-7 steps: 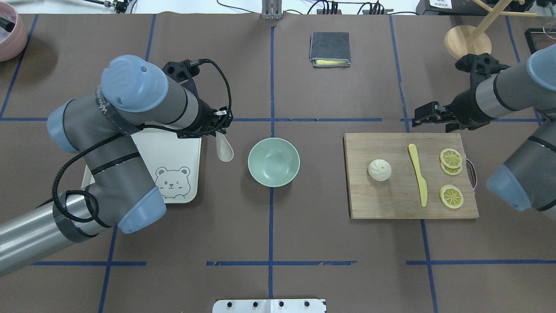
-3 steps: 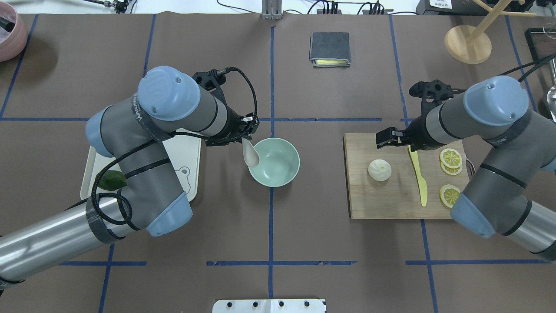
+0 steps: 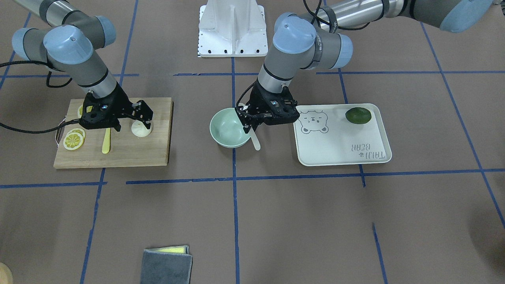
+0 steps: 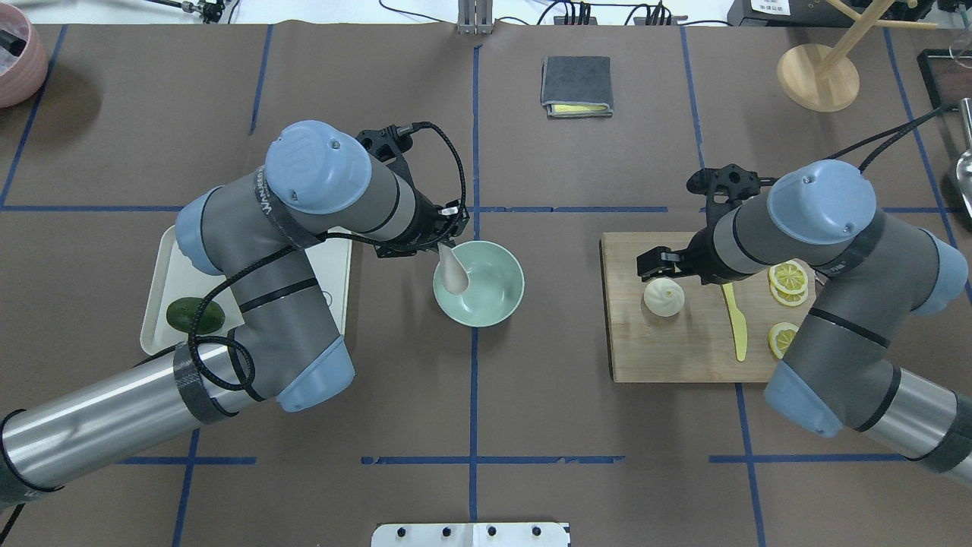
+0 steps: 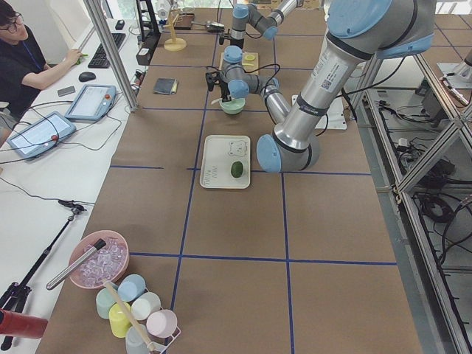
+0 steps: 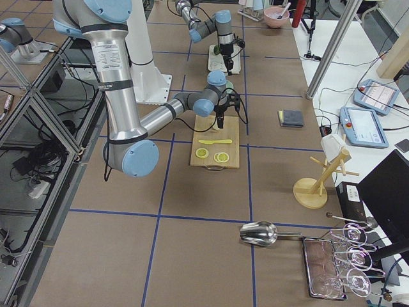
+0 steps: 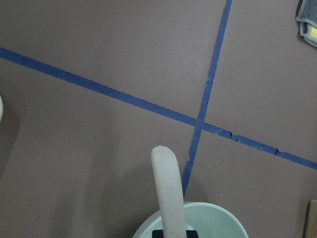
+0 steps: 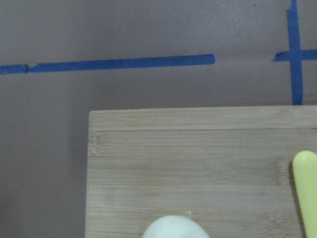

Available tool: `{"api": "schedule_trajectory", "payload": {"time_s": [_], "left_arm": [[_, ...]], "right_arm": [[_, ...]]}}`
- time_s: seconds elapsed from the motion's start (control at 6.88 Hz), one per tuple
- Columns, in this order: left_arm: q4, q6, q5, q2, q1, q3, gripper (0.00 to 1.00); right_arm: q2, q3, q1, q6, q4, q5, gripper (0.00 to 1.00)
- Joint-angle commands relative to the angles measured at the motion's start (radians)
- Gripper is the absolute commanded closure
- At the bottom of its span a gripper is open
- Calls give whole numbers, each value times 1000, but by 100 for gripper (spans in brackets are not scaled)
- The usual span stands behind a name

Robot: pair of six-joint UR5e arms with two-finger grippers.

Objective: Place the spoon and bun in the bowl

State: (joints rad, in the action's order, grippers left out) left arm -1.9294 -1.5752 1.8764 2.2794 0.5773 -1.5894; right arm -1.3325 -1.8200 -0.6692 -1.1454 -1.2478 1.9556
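The pale spoon (image 4: 454, 273) hangs scoop-down from my left gripper (image 4: 446, 241), which is shut on its handle. The scoop is over the left inner side of the mint-green bowl (image 4: 495, 295). In the front-facing view the spoon (image 3: 255, 140) hangs at the bowl's (image 3: 225, 129) right rim, below the left gripper (image 3: 252, 127). In the left wrist view the spoon (image 7: 168, 191) is above the bowl's rim (image 7: 220, 217). The cream-white bun (image 4: 664, 297) lies on the wooden board (image 4: 683, 342). My right gripper (image 4: 657, 266) is open just above the bun (image 3: 141, 129), and the bun's top shows in the right wrist view (image 8: 176, 228).
A yellow plastic knife (image 4: 734, 319) and lemon slices (image 4: 787, 276) lie on the board right of the bun. A white bear tray (image 4: 334, 266) with a dark green fruit (image 4: 195, 314) lies left of the bowl. A folded grey cloth (image 4: 576, 85) is at the table's far side.
My left gripper has carried the spoon right, from beside the tray to over the bowl. My right arm has swung left and stands over the bun.
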Motion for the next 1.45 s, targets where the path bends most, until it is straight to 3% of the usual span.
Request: {"api": "schedule_trajectory", "payload": {"time_s": [0.0, 0.29, 0.44, 0.58, 0.87, 1.02, 1.16, 1.31], "left_arm": [[-3, 0, 1, 2, -4, 2, 100], [-10, 1, 1, 2, -4, 2, 100], [-10, 1, 1, 2, -4, 2, 100], [-10, 0, 1, 2, -8, 2, 100], [-11, -5, 0, 2, -14, 8, 100], [-49, -50, -2, 2, -31, 25, 100], [-147, -110, -66, 6, -68, 76, 100], [-160, -118, -101, 29, -91, 103, 100]], "right_arm": [[27, 1, 23, 1, -67, -7, 6], [21, 22, 29, 1, -67, -15, 34], [19, 36, 42, 3, -67, -35, 37], [19, 38, 40, 3, -67, -41, 54], [19, 25, 14, 10, -67, -28, 100], [18, 15, 2, 15, -70, -18, 100], [19, -4, -15, 18, -94, -3, 100], [24, -39, -24, 19, -143, 2, 100]]}}
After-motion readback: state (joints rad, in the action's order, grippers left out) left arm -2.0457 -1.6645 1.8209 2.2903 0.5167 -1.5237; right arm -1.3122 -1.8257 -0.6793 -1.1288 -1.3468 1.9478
